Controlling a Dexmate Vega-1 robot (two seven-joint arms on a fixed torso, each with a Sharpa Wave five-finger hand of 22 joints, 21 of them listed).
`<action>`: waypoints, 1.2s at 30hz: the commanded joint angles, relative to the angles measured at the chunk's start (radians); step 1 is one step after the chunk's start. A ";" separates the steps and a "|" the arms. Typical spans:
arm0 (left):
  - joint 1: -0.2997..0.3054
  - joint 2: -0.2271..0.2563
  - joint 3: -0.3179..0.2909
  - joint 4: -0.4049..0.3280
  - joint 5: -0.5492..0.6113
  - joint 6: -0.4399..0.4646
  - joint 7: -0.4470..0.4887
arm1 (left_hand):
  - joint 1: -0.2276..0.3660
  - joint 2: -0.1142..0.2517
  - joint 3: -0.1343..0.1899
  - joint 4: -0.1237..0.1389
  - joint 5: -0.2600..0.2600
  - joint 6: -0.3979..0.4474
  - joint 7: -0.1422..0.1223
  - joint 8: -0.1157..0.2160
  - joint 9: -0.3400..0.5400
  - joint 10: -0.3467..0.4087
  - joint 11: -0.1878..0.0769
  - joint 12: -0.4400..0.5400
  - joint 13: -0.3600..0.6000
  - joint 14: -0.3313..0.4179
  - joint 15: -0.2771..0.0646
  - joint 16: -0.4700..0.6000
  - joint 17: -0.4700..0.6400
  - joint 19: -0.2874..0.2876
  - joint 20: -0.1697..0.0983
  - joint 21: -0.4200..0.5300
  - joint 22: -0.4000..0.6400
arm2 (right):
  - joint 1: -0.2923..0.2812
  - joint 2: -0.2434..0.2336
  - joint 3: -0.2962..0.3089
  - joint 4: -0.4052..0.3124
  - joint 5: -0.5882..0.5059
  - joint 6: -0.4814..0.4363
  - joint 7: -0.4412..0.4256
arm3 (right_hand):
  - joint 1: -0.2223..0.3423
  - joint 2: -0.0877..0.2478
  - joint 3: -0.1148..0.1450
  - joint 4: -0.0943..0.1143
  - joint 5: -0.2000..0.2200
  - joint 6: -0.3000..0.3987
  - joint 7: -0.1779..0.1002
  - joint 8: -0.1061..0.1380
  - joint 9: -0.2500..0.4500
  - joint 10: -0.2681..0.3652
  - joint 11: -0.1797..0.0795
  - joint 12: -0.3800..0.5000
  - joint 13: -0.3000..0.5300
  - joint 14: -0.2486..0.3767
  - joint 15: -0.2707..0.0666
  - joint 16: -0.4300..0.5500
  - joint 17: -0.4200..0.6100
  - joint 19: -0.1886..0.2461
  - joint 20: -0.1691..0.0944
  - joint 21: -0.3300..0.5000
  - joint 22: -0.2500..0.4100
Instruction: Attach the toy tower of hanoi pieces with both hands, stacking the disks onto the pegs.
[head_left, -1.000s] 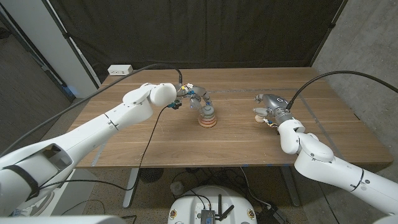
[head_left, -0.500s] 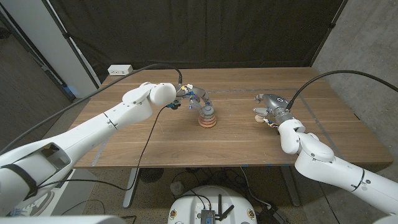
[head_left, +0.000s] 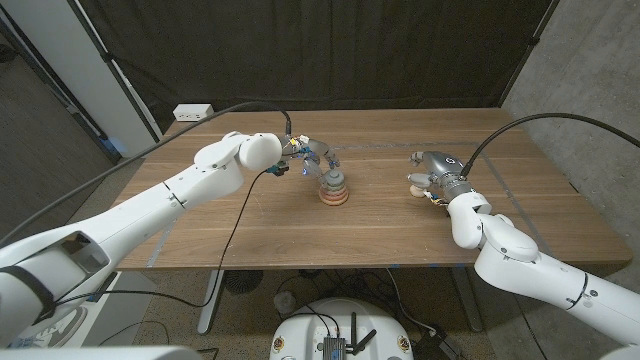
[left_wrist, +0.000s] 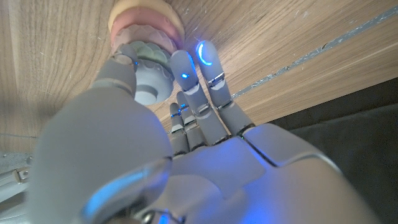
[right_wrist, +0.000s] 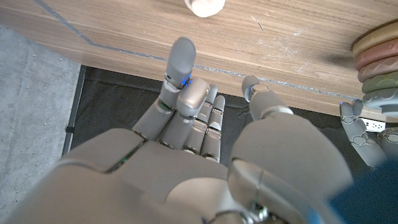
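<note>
From the head view, my left robot hand (head_left: 312, 155) sits at the top of the disk stack (head_left: 333, 188), fingers curled about the small grey top disk (head_left: 332, 177); whether it pinches that disk or merely touches it I cannot tell. My right robot hand (head_left: 433, 170) stands well apart along the worktop (head_left: 380, 225), fingers loosely spread, with a small pale piece (head_left: 416, 190) just beside it, seemingly ungrasped.

In the left wrist view, my thumb and fingers (left_wrist: 185, 68) bracket the grey top disk (left_wrist: 151, 74), seated above the pink disk (left_wrist: 147, 22). To finish well, I should keep opening my left hand, then draw it away without tilting the stack.

In the right wrist view, my fingers (right_wrist: 180, 59) point toward the pale piece (right_wrist: 206, 6), not touching. I judge it is next to collect.
</note>
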 joint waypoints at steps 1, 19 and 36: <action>0.023 0.022 -0.024 -0.038 0.004 0.022 0.005 | -0.011 -0.002 -0.003 -0.002 -0.001 -0.001 -0.003 0.006 -0.001 0.000 -0.003 0.013 0.002 -0.006 -0.053 0.000 0.002 -0.006 -0.124 -0.002 0.004 | -0.006 -0.006 0.005 -0.006 0.000 0.000 -0.001 | 0.004 0.003 0.006 -0.002 0.005 0.007 0.001 0.005 0.005 0.006 -0.003 -0.002 0.006 -0.010 -0.016 0.004 0.001 0.002 -0.041 0.003 0.003; 0.142 0.112 -0.131 -0.137 -0.055 0.114 0.079 | -0.003 0.012 0.000 -0.008 0.001 0.035 -0.007 0.029 -0.005 0.042 -0.011 0.034 -0.001 -0.007 -0.053 0.007 0.002 -0.002 -0.127 0.002 0.006 | 0.034 0.012 -0.013 0.022 0.000 0.010 0.026 | 0.003 0.002 0.006 -0.003 0.006 0.006 0.001 0.004 0.005 0.005 -0.002 -0.003 0.005 -0.011 -0.016 0.003 0.000 0.001 -0.041 0.003 0.003; 0.299 0.184 -0.233 -0.232 -0.130 0.209 0.240 | 0.008 0.023 0.005 -0.013 0.004 0.069 -0.018 0.043 -0.009 0.079 -0.022 0.047 0.001 0.001 -0.053 0.019 0.003 0.008 -0.127 0.007 0.006 | 0.040 0.010 -0.013 0.026 0.000 0.031 0.035 | 0.003 0.002 0.006 -0.004 0.006 0.005 0.001 0.004 0.006 0.006 -0.002 -0.004 0.004 -0.008 -0.016 0.005 0.001 0.002 -0.041 0.003 0.003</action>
